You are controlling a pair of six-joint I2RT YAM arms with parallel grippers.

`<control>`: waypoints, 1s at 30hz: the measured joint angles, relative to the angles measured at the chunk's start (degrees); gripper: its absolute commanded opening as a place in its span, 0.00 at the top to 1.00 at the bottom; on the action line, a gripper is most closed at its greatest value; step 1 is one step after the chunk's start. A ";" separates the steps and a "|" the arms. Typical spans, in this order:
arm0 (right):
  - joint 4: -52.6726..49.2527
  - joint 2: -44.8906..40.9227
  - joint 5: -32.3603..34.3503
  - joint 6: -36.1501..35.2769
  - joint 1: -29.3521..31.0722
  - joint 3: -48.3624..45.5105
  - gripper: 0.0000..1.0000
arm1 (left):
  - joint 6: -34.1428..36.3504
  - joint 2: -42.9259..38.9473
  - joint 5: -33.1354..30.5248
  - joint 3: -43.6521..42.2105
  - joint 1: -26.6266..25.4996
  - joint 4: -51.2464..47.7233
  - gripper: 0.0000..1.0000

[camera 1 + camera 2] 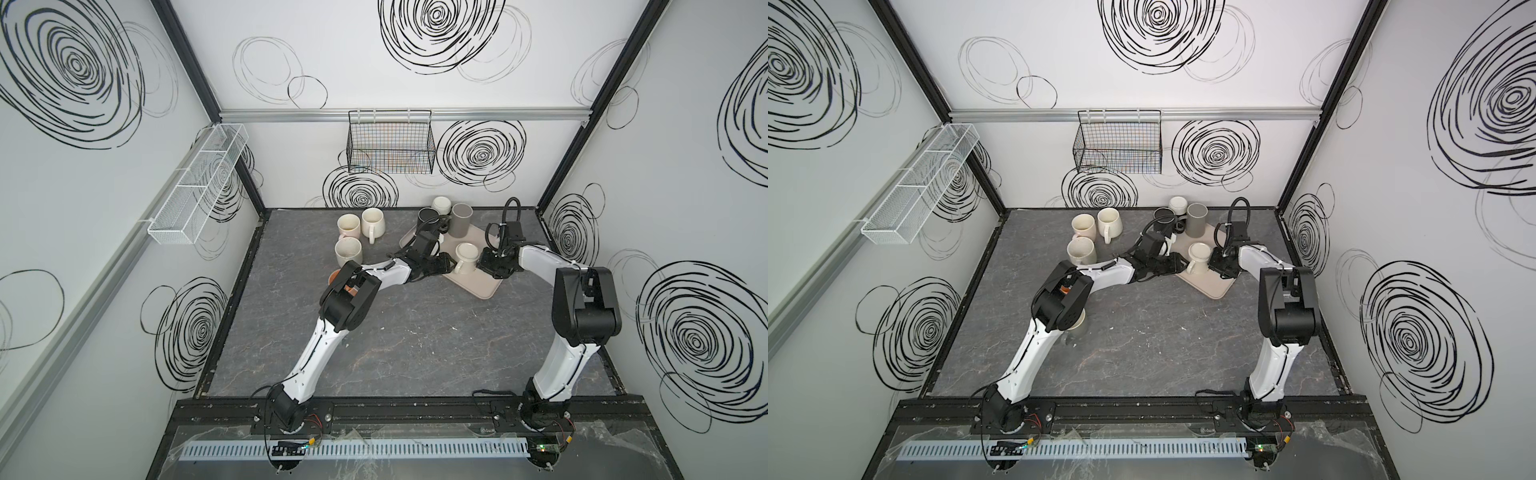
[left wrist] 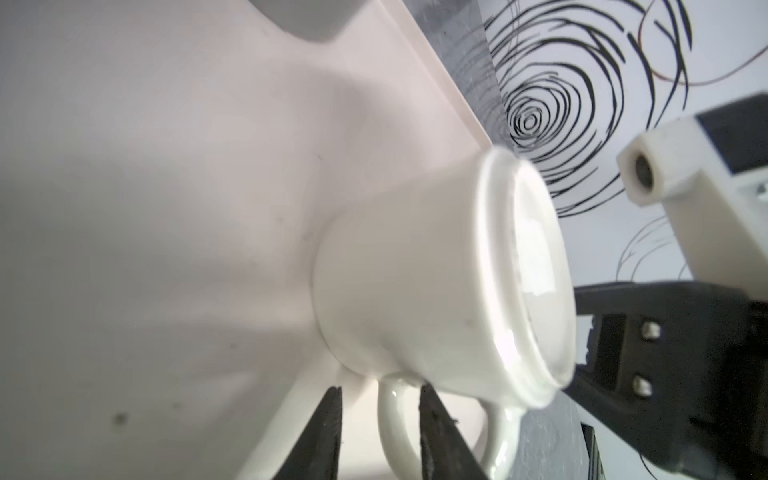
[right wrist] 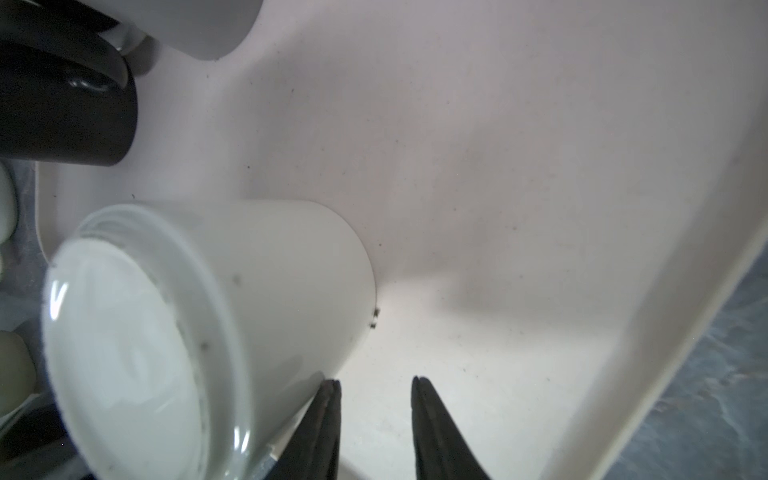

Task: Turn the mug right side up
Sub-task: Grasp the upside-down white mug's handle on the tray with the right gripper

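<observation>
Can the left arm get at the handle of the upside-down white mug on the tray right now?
Probably yes. The left gripper is open at the mug, with one side of the handle between its fingers and nothing blocking. The right gripper is on the mug's far side, clear of the handle.
</observation>
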 measured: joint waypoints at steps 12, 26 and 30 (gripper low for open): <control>-1.05 -14.21 5.40 0.11 4.46 -4.28 0.55 | 1.60 -10.51 -2.99 -10.64 -1.27 1.11 0.61; -7.72 -6.08 14.10 -6.16 10.05 -0.96 0.56 | 2.21 -17.57 -5.70 -20.59 1.81 4.68 0.59; -8.81 -4.28 15.32 -7.72 10.14 0.83 0.58 | 2.21 -17.59 -5.70 -20.83 1.81 5.09 0.59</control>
